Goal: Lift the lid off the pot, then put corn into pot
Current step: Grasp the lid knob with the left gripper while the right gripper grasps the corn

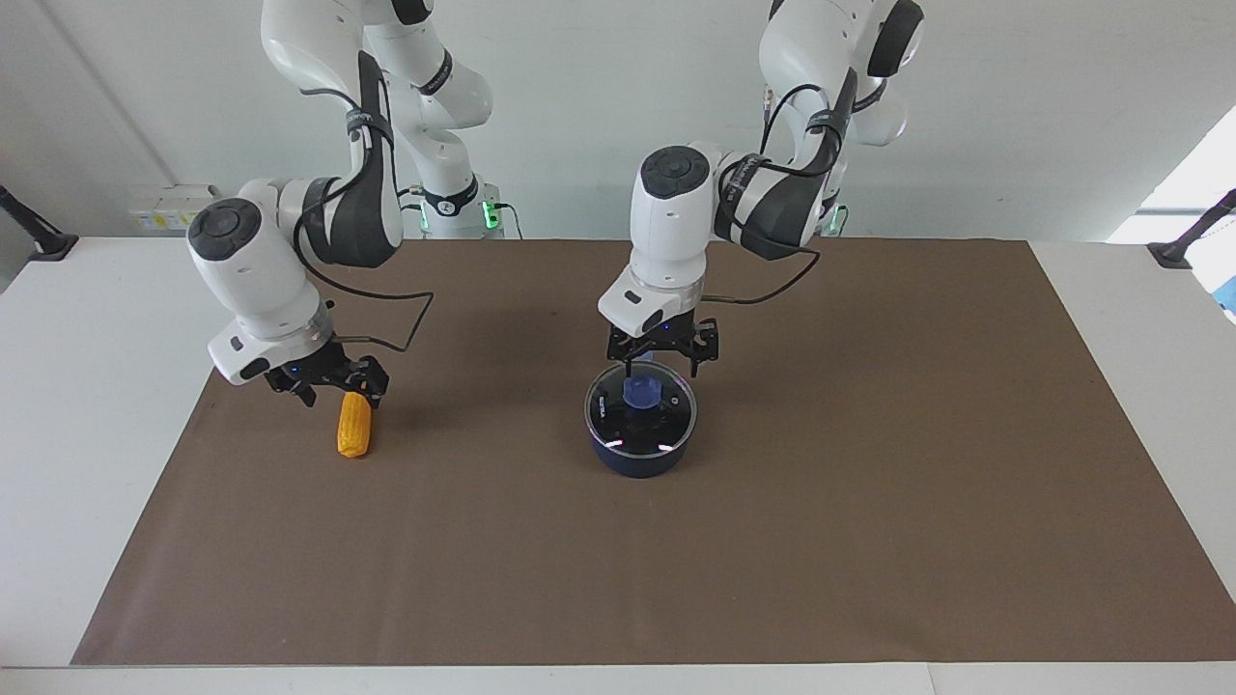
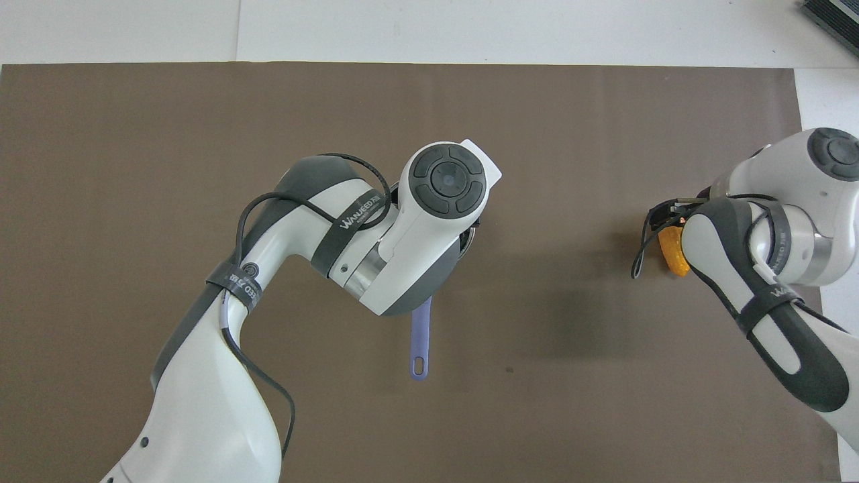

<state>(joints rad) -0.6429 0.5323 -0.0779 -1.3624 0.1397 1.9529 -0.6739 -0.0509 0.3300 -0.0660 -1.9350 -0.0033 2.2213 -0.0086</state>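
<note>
The small dark navy pot stands mid-table with the glass lid on it, its blue knob at the centre. My left gripper hangs open just above the middle of the lid, close to the knob and holding nothing. The yellow-orange corn lies toward the right arm's end of the table. My right gripper is open and low over the corn's end farther from the robots; whether it touches I cannot tell. In the overhead view the left arm hides the lid; the pot's handle and part of the corn show.
A brown mat covers most of the white table. The pot's long handle points toward the robots. A black stand sits at the table's corner at the left arm's end.
</note>
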